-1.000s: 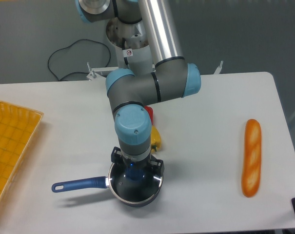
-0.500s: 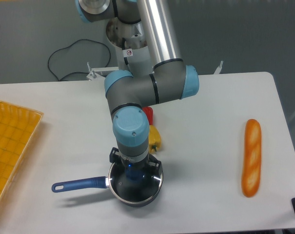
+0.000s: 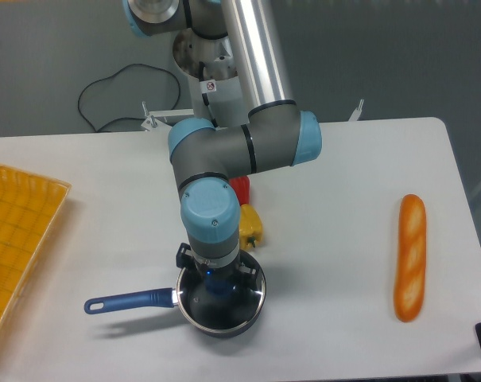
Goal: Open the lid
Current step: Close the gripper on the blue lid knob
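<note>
Lying flat on saucepan [image 3: 204, 318]: lid [image 3: 224, 306]; fingers [image 3: 219, 288] at knob.

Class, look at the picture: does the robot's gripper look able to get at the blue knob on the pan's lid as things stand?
Probably yes. The gripper hangs straight above the lid, right at its blue knob, and nothing lies between them. The fingers show on both sides of the wrist, spread wide, so they have not closed on the knob.

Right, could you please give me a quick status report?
Gripper down over the lid, jaws open. Lid on saucepan. Yellow pepper just behind.
</note>
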Robot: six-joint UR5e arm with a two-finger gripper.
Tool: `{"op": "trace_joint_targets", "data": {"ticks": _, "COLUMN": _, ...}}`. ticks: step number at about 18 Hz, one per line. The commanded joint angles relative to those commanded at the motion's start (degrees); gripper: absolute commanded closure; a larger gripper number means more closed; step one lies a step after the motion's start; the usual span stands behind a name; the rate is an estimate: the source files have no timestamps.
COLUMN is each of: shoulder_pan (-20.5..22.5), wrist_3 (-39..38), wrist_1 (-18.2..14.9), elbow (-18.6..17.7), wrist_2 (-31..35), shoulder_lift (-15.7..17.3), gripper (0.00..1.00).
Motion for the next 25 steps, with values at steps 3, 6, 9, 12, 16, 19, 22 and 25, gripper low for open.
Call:
{"op": "trace_joint_targets", "data": {"ticks": 3, "shoulder_pan": -0.09, "wrist_3": 0.09, "wrist_1": 0.09, "elbow": 0.0, "wrist_2": 0.0, "shoulder_lift": 0.0, "gripper": 0.16}}
{"op": "trace_joint_targets", "data": {"ticks": 6, "shoulder_pan": -0.09, "wrist_3": 0.0, "wrist_1": 0.09, "elbow": -0.09, "wrist_2": 0.0, "shoulder_lift": -0.09, "gripper": 0.26}}
{"op": "trace_joint_targets", "data": {"ticks": 9, "shoulder_pan": -0.09, "wrist_3": 0.09, "wrist_1": 0.09, "elbow": -0.09, "wrist_2": 0.09, "shoulder_lift": 0.0, "gripper": 0.33}}
{"op": "trace_joint_targets", "data": {"ticks": 12, "shoulder_pan": -0.09, "wrist_3": 0.35, "wrist_1": 0.09, "elbow": -0.09, "wrist_2": 0.26, "shoulder_lift": 0.0, "gripper": 0.39}}
{"op": "trace_joint_targets", "data": {"ticks": 16, "shoulder_pan": 0.0, "wrist_3": 0.53, "wrist_1": 0.09, "elbow": -0.26, "wrist_2": 0.26, "shoulder_lift": 0.35, "gripper": 0.46}}
{"op": "trace_joint_targets", "data": {"ticks": 19, "shoulder_pan": 0.0, "wrist_3": 0.53, "wrist_1": 0.0, "elbow": -0.44, "wrist_2": 0.35, "shoulder_lift": 0.79, "gripper": 0.51}}
{"op": "trace_joint_targets", "data": {"ticks": 22, "shoulder_pan": 0.09, "wrist_3": 0.53, "wrist_1": -0.09, "elbow": -0.53, "wrist_2": 0.44, "shoulder_lift": 0.97, "gripper": 0.53}}
{"op": "trace_joint_targets", "data": {"ticks": 25, "shoulder_pan": 0.44, "wrist_3": 0.7, "wrist_1": -0.35, "elbow": -1.05, "wrist_2": 0.44, "shoulder_lift": 2.63, "gripper": 0.53}}
